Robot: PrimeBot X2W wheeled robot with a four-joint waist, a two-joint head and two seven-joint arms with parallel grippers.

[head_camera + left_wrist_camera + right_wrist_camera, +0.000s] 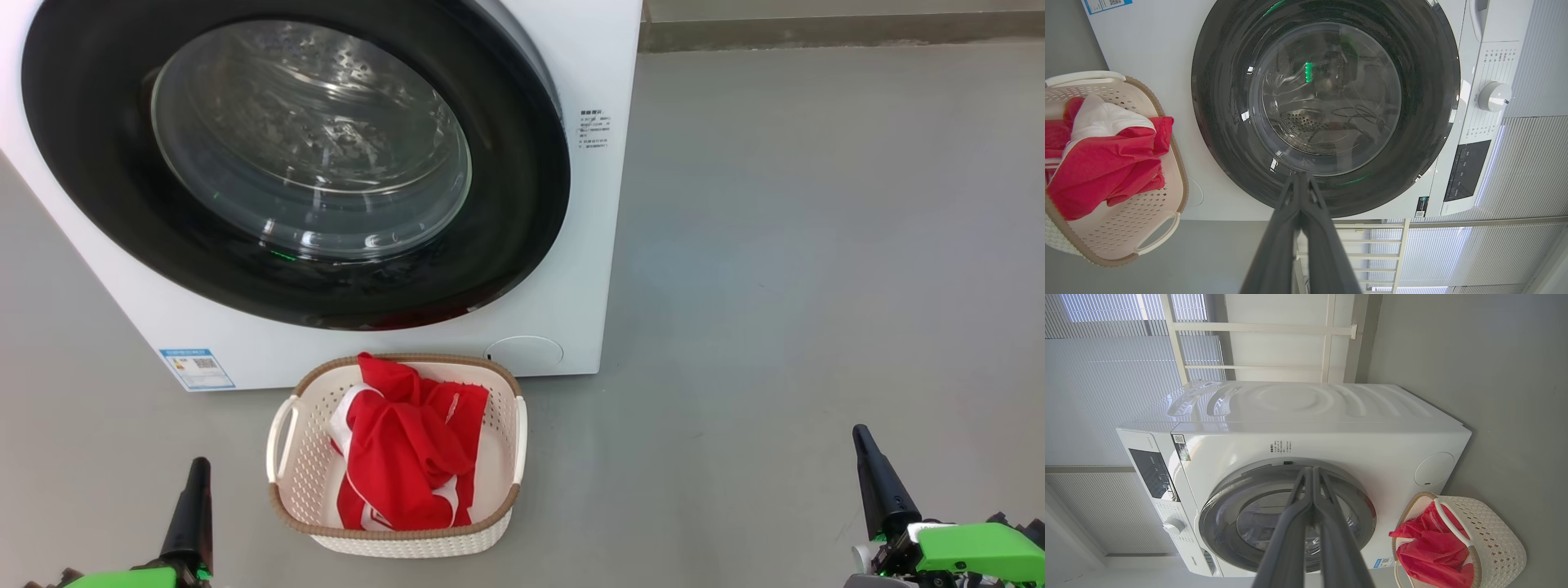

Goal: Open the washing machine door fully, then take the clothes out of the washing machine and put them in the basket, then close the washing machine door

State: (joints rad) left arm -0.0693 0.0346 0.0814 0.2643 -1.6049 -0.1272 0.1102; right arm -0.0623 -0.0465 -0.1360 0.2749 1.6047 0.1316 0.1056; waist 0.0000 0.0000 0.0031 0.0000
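Inside the basket lie the clothes, washing machine door shut.

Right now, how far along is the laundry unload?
Done: the red white-striped clothes lie in the cream perforated plastic basket, and the round black-rimmed glass door looks shut on the white front-loading washing machine; no red shows through its glass. In hand: nothing; the left gripper and right gripper are shut and empty. Remaining: apparently nothing.
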